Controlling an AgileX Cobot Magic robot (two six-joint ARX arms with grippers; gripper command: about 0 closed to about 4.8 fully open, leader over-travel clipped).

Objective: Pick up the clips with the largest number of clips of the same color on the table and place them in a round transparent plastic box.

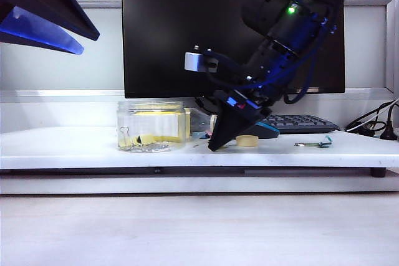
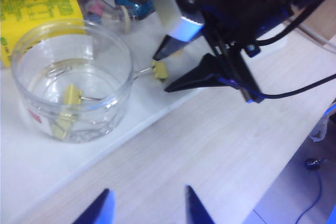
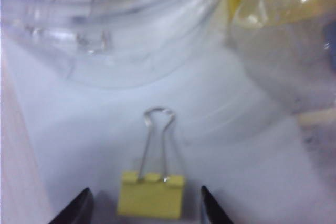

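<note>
One yellow clip (image 3: 151, 195) lies flat on the white board just beside the round transparent plastic box (image 3: 131, 51), its wire handles pointing toward the box. My right gripper (image 3: 145, 190) is open and low over the board, one finger on each side of the clip's body without touching it. The left wrist view shows the same clip (image 2: 159, 70) between the right gripper (image 2: 160, 74) fingers. Two yellow clips (image 2: 71, 95) lie inside the box (image 2: 100, 119). In the exterior view the box (image 1: 151, 126) stands left of the right gripper (image 1: 218, 144). My left gripper (image 2: 148, 190) hangs open and empty, high at the upper left (image 1: 89, 43).
A teal clip (image 1: 318, 144) and a pale yellow disc (image 1: 247, 141) lie on the board to the right. A yellow-labelled container (image 2: 37, 9) stands behind the box. A keyboard (image 1: 299, 121) and a monitor (image 1: 187, 29) stand at the back, with cables at far right.
</note>
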